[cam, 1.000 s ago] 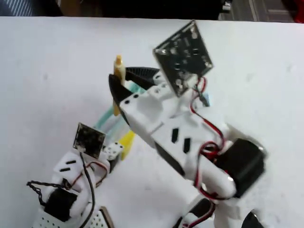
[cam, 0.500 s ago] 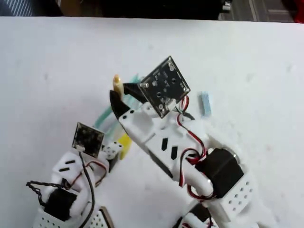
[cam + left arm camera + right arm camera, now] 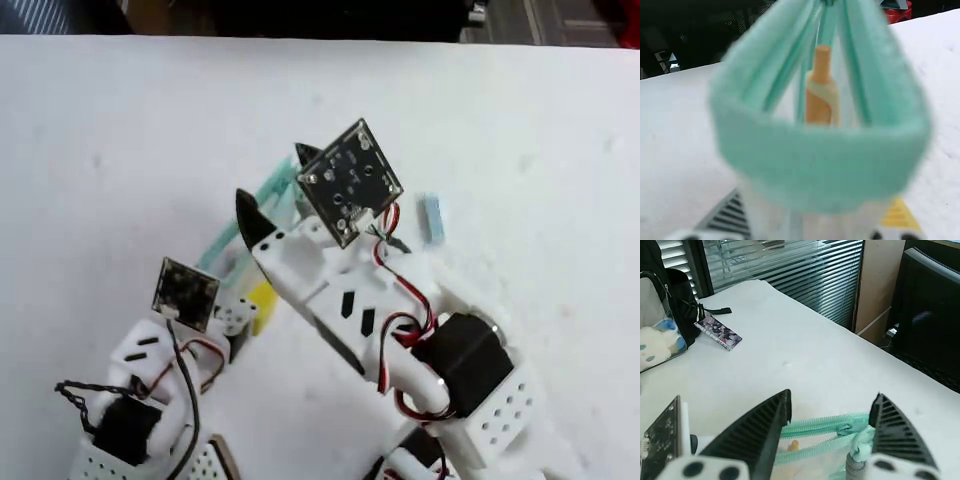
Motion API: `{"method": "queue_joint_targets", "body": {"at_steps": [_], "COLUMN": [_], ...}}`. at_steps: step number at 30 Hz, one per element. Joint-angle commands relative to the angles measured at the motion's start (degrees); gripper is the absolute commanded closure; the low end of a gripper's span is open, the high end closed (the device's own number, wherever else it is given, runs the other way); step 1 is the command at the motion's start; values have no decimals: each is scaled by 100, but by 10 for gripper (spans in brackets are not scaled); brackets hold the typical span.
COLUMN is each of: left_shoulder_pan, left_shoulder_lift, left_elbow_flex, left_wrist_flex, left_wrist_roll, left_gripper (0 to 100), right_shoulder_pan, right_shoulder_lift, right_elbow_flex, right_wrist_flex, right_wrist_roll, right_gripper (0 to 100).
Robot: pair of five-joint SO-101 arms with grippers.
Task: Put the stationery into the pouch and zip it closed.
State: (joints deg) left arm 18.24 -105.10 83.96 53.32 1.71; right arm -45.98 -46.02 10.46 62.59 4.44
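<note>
A clear pouch (image 3: 270,195) with a mint-green zip lies on the white table between the two arms. Its mouth (image 3: 815,170) gapes wide right in front of the left wrist camera. An orange and cream pen (image 3: 819,95) lies inside it. My left gripper (image 3: 240,318) sits at the pouch's near end and holds its rim up. My right gripper (image 3: 270,172) hovers open just above the zip (image 3: 820,425), nothing between its black fingers; a bit of the pen (image 3: 792,445) shows below. A small pale-blue eraser (image 3: 431,217) lies on the table beside the right arm.
A yellow finger of the left gripper shows at the pouch's near end. Farther along the table, the right wrist view shows a black bag (image 3: 670,295) and a printed card (image 3: 719,331). The table's far edge (image 3: 320,38) borders a dark area.
The right gripper held the pen upright over the pouch a second ago. The pen has left its fingers and lies in the pouch; the right gripper has opened.
</note>
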Motion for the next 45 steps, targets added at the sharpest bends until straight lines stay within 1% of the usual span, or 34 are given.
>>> {"method": "queue_joint_targets", "body": {"at_steps": [1,3,5,9,11,18,22,26,30,32,36,45], "left_shoulder_pan": [13,-4,-22,-31,-84,-602,-866,-910,-892,-892,-892,-884], "left_shoulder_lift": [40,40,40,40,40,40,40,40,40,40,40,40], "left_elbow_flex": [-97,-97,-97,-105,-114,-105,-105,-105,-97,-97,-97,-97], "left_wrist_flex": [-62,-62,-62,-62,-62,-299,-299,-290,-281,-281,-290,-299], "left_wrist_roll": [-26,-26,-26,-26,-18,18,26,26,26,26,26,26], "left_gripper": [783,783,784,819,828,874,901,910,908,907,906,906], "right_shoulder_pan": [13,145,497,1701,2105,2905,2958,2765,2475,2396,2387,2343], "right_shoulder_lift": [-127,-136,-66,426,857,2756,3969,5130,6053,6413,6818,6949], "right_elbow_flex": [-70,-88,-220,-668,-932,-1864,-1873,-1908,-1916,-1916,-1925,-1873], "right_wrist_flex": [-75,-84,-145,-57,145,1033,1314,1376,1156,1033,927,1015], "right_wrist_roll": [-35,-35,-114,-589,-659,-651,-651,-642,-79,0,0,35], "right_gripper": [757,757,758,758,758,759,759,759,759,759,759,759]}}
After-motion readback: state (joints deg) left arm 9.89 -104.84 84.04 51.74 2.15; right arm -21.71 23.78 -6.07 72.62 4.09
